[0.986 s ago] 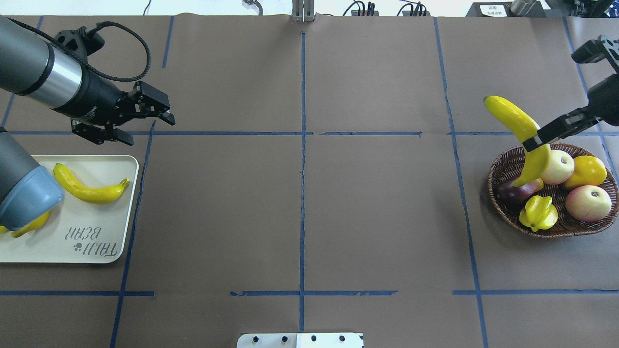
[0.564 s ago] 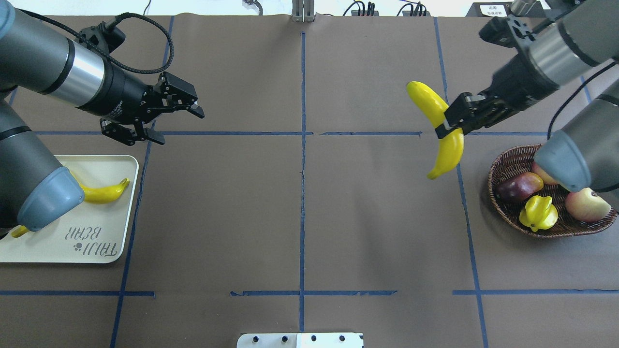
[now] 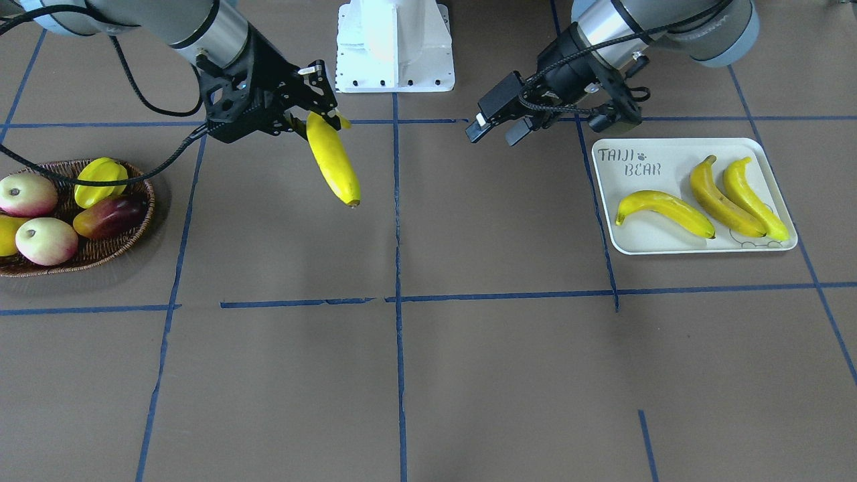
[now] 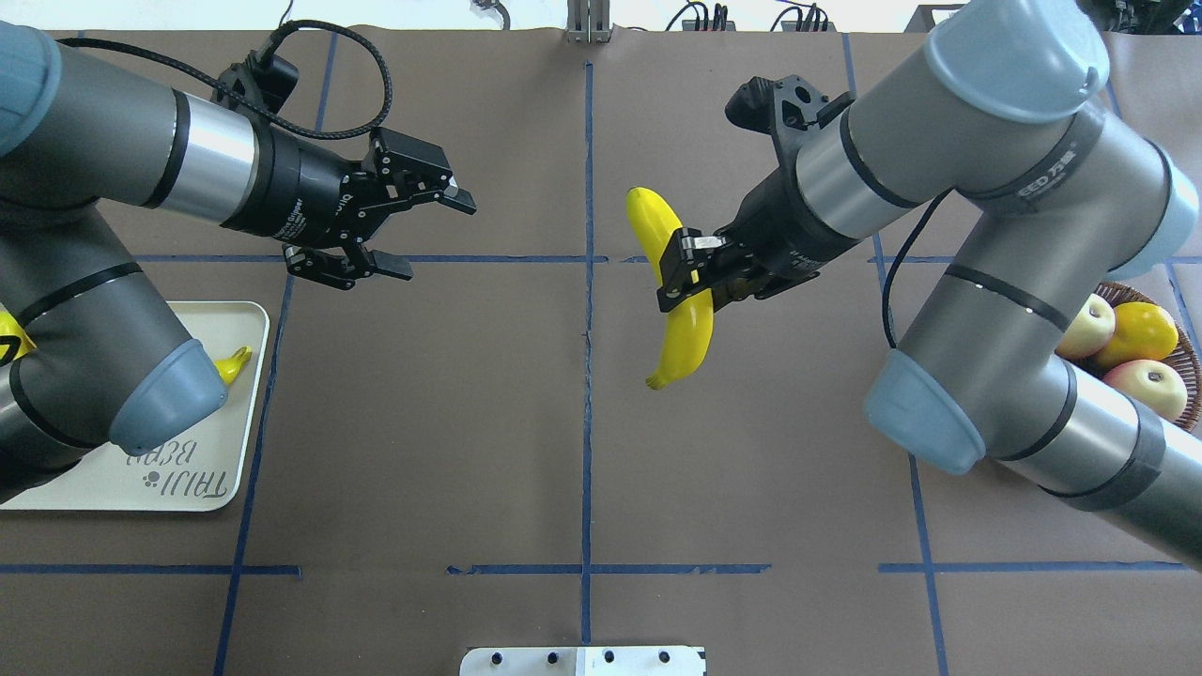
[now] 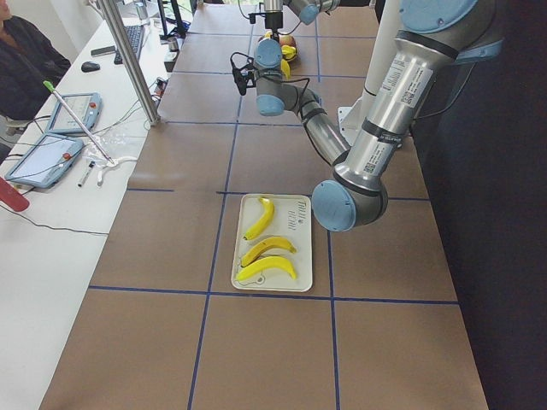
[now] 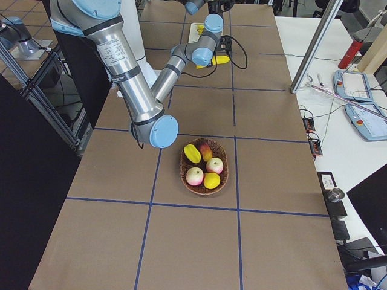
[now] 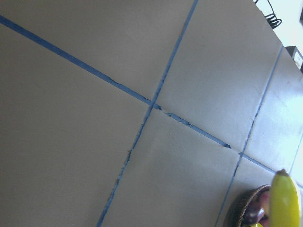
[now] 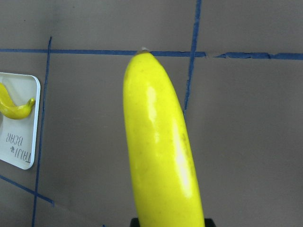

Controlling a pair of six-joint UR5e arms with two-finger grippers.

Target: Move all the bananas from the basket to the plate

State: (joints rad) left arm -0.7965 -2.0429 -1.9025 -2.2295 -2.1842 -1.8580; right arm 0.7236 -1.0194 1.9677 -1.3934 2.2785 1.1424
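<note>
My right gripper [image 4: 690, 272] is shut on a yellow banana [image 4: 685, 333] at its middle and holds it in the air over the table's centre; the banana is roughly level and fills the right wrist view [image 8: 161, 151]. My left gripper [image 4: 437, 238] is open and empty, to the banana's left, facing it across a gap. Three more bananas [image 3: 663, 209] lie side by side on the off-white plate [image 3: 659, 184]. The wicker basket [image 3: 150, 194] holds no banana.
The basket holds two pink-cream apples [image 3: 45, 239], a yellow-green star fruit [image 3: 100, 179], a dark red fruit [image 3: 110, 215] and an orange-yellow fruit [image 4: 1141, 333]. The robot's white base [image 3: 395, 47] stands at the table's near edge. Blue tape lines cross the brown table.
My right gripper has carried the banana from above the basket leftward to the table's middle. My left gripper has moved right toward it and stayed open.
</note>
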